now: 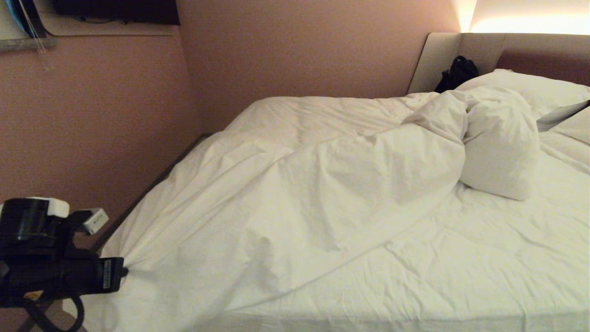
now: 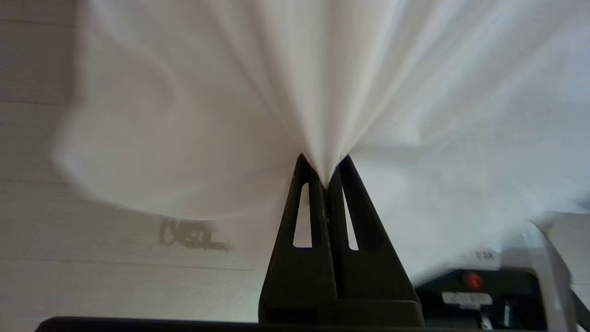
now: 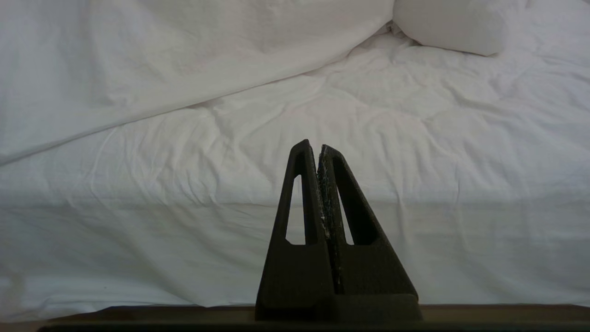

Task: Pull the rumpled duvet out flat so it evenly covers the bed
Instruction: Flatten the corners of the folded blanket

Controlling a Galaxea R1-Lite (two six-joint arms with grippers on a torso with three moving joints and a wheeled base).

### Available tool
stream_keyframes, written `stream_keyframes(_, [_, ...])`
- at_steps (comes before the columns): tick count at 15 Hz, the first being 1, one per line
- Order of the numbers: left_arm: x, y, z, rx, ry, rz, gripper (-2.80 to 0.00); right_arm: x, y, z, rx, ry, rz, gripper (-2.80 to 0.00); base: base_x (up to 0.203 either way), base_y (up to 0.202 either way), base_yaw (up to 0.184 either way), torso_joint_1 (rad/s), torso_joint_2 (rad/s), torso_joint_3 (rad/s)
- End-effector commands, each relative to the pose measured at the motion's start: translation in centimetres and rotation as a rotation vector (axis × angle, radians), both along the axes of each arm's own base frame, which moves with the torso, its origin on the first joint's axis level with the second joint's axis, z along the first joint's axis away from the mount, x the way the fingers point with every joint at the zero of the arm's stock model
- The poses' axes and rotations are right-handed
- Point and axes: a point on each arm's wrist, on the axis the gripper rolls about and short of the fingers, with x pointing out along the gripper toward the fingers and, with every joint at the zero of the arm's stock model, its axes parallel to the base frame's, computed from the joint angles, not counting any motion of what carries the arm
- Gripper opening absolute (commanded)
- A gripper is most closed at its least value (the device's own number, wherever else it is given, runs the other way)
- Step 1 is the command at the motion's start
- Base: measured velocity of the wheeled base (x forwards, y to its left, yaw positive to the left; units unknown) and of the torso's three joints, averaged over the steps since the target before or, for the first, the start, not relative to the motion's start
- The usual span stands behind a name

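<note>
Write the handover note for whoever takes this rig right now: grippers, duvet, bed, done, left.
Left gripper: shut on the duvet's near-left corner, off the bed's left edge, fabric fanning taut from the pinch.
Right gripper: shut, empty, idle in front of the bed's near side.
Duvet: covers only the left part, bunched into a lump near the pillows; sheet bare on the right.
Done: corner gripped.
Left: pull the duvet flat and spread it over the right side.

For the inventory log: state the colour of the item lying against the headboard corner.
Black; the item shows best in the head view.
</note>
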Motion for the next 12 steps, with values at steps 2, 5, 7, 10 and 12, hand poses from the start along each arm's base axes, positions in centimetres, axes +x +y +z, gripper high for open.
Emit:
stream_keyframes(2, [-3.3, -0.5, 3.9, 0.016, -0.108, 0.006, -2.8, 0.0, 0.0, 0.0, 0.0, 0.001, 0.0, -2.8, 0.0, 0.0, 0.0, 0.0, 0.0, 0.0])
stream_keyframes(5, [-5.4, -0.8, 5.9, 0.012, -0.102, 0.009, -2.8, 0.0, 0.0, 0.0, 0.0, 0.001, -0.001, -2.8, 0.0, 0.0, 0.0, 0.0, 0.0, 0.0])
stream_keyframes(7, [-5.6, -0.8, 5.9, 0.011, -0.099, 0.009, -2.8, 0.0, 0.0, 0.0, -0.001, 0.001, -0.001, -2.8, 0.0, 0.0, 0.0, 0.0, 0.0, 0.0])
stream_keyframes(10, [-5.3, -0.8, 5.4, 0.003, -0.076, 0.005, -2.8, 0.0, 0.0, 0.0, 0.0, 0.001, 0.0, -2.8, 0.0, 0.0, 0.0, 0.0, 0.0, 0.0])
stream_keyframes(12, [-5.4, -0.8, 5.4, 0.001, -0.078, 0.003, -2.8, 0.0, 0.0, 0.0, 0.0, 0.001, 0.0, -2.8, 0.0, 0.0, 0.0, 0.0, 0.0, 0.0])
